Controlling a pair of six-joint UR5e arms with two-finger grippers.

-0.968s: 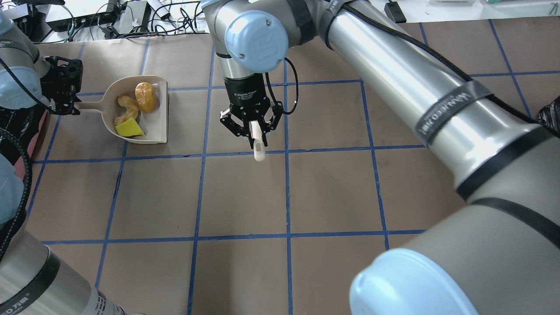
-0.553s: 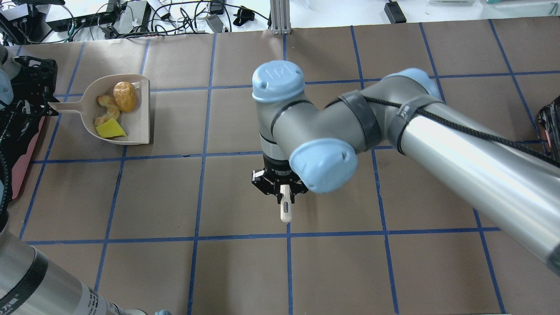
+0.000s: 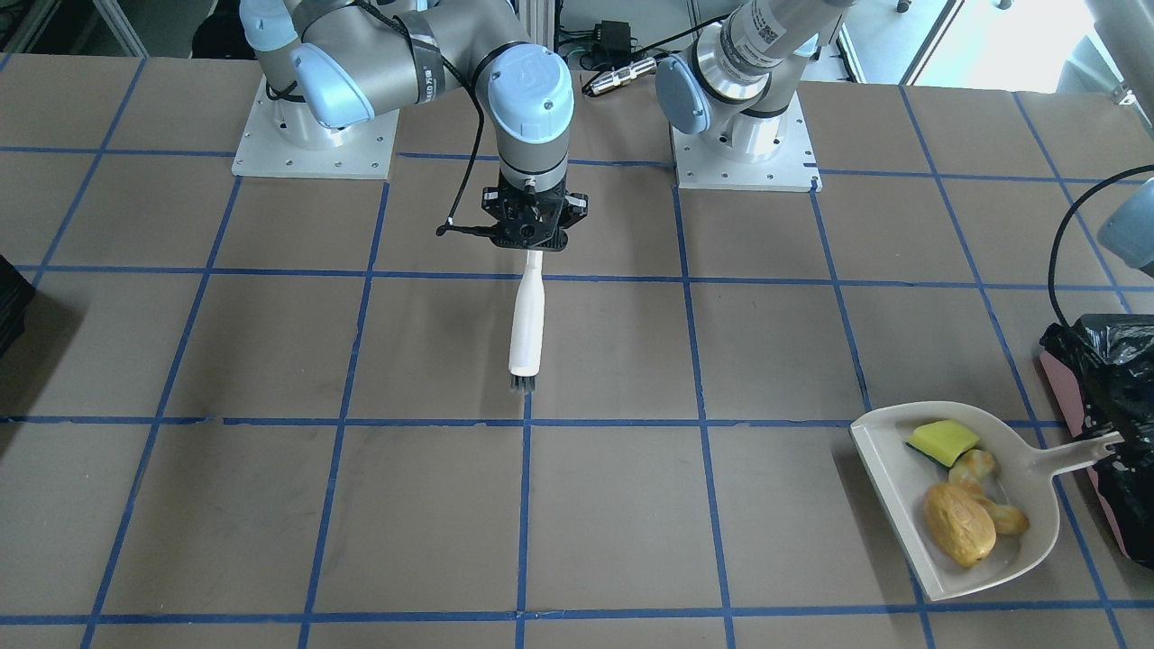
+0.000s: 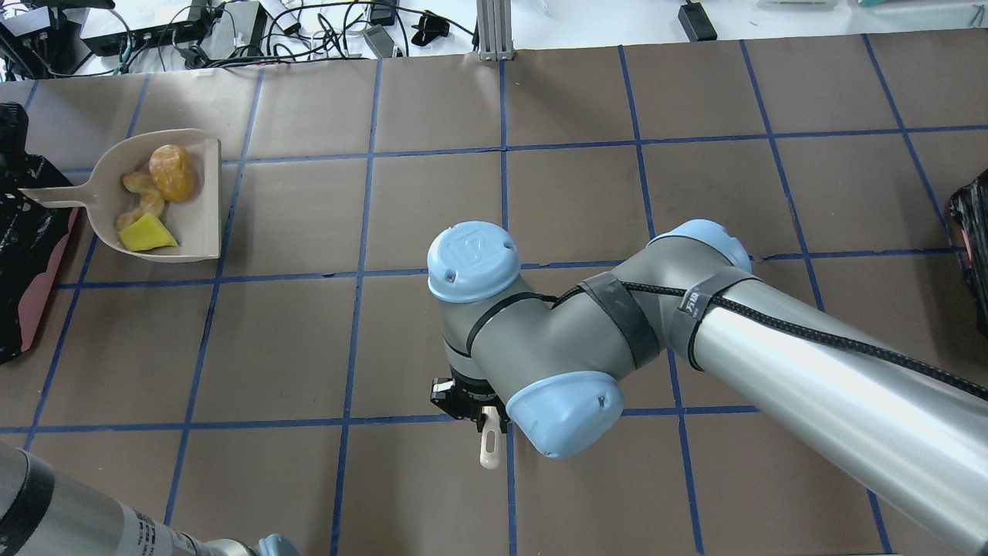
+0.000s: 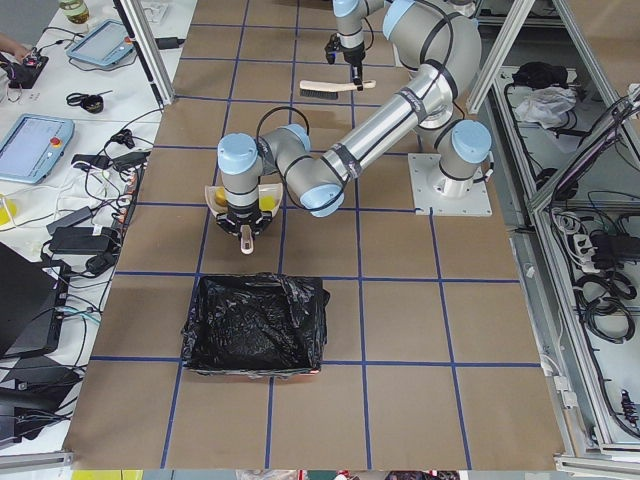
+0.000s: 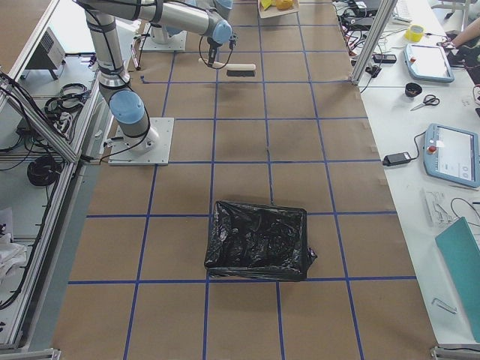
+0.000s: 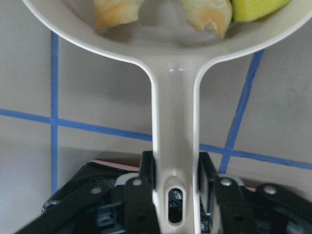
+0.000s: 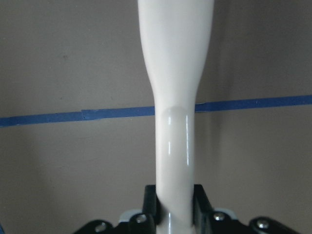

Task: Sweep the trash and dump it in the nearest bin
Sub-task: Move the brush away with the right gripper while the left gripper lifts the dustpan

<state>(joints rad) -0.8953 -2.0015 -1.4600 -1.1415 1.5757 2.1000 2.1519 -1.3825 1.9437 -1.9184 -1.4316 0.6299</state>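
The white dustpan (image 4: pixel 208 201) holds the trash: a yellow wedge (image 4: pixel 147 235), a golden croissant shape (image 4: pixel 143 197) and a brown-golden oval lump (image 4: pixel 174 171). All three also show in the front-facing view, wedge (image 3: pixel 942 440), croissant (image 3: pixel 978 473) and lump (image 3: pixel 958 523). My left gripper (image 7: pixel 175 195) is shut on the dustpan's handle (image 7: pixel 174 122), which reaches the edge of the bin (image 4: pixel 35 309), pink-sided with a black bag (image 3: pixel 1118 361). My right gripper (image 3: pixel 532 236) is shut on a white brush (image 3: pixel 527 324), held level over the table's middle near the robot.
A second black-bagged bin (image 4: pixel 972 232) stands at the table's right end and shows fully in the right side view (image 6: pixel 259 240). Cables and boxes (image 4: pixel 193 31) lie beyond the far edge. The two arm bases (image 3: pixel 744 144) stand at the robot's side.
My right arm has drawn the brush back toward the robot's base. My left gripper has pulled the dustpan with the trash leftward, toward the bin.
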